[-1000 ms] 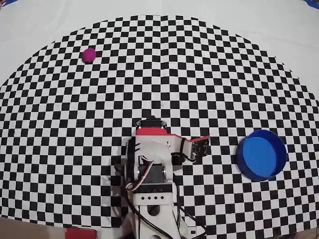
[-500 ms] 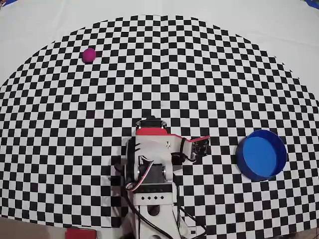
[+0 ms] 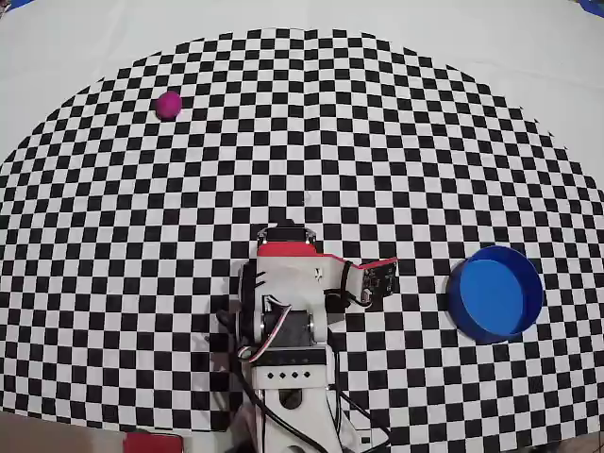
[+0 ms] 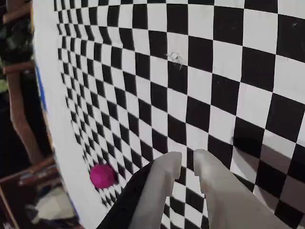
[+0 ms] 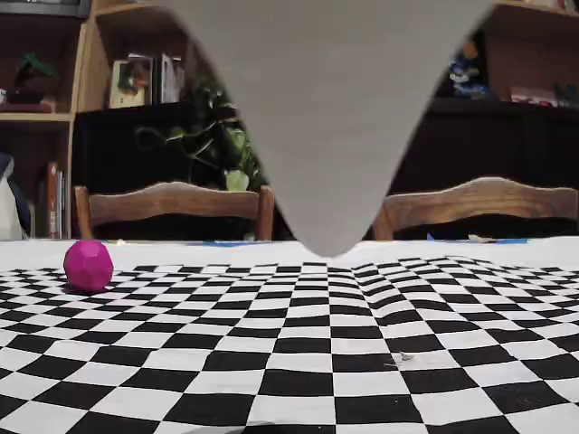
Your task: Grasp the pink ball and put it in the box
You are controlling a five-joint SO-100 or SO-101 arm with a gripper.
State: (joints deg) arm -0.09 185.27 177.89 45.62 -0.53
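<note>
The pink ball (image 3: 169,104) lies on the checkered mat at the far left in the overhead view, far from the folded arm (image 3: 286,311). It also shows low on the left in the wrist view as the pink ball (image 4: 102,175), and at the left in the fixed view as the pink ball (image 5: 89,265). The box (image 3: 454,293), a round blue tub with nothing in it, sits to the right of the arm. My gripper (image 4: 187,163) points forward and slightly down over the mat, its white fingers (image 4: 162,191) shut with only a narrow slit between them and nothing held.
The checkered mat (image 3: 377,142) covers a white table. A blurred grey shape (image 5: 326,117) hangs close to the fixed camera and hides the upper middle of that view. Wooden chairs (image 5: 172,203) and shelves stand behind the table's far edge.
</note>
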